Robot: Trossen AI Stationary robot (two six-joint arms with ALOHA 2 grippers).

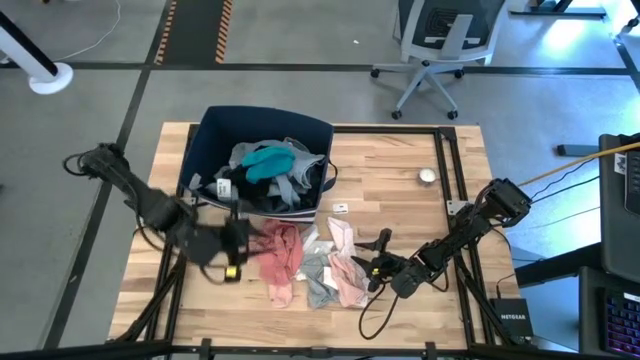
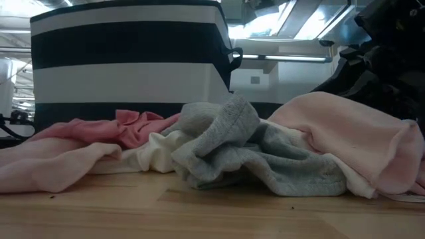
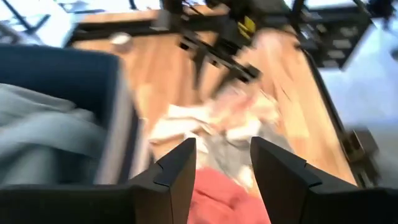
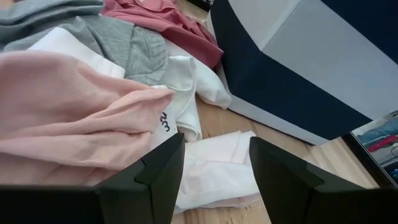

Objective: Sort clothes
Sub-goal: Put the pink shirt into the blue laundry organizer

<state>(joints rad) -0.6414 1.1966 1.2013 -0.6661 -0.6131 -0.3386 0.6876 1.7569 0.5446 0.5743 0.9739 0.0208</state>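
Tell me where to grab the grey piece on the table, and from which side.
Grip the raised fold at the top of the grey piece, coming from above. It is bunched into a ridge there, while its lower edges lie flat, next to white and pale pink cloth.

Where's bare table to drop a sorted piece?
Bare wood lies right of the navy bin, around the small round object. Crowded: the pink, grey and pale pink clothes between the left hand and right hand.
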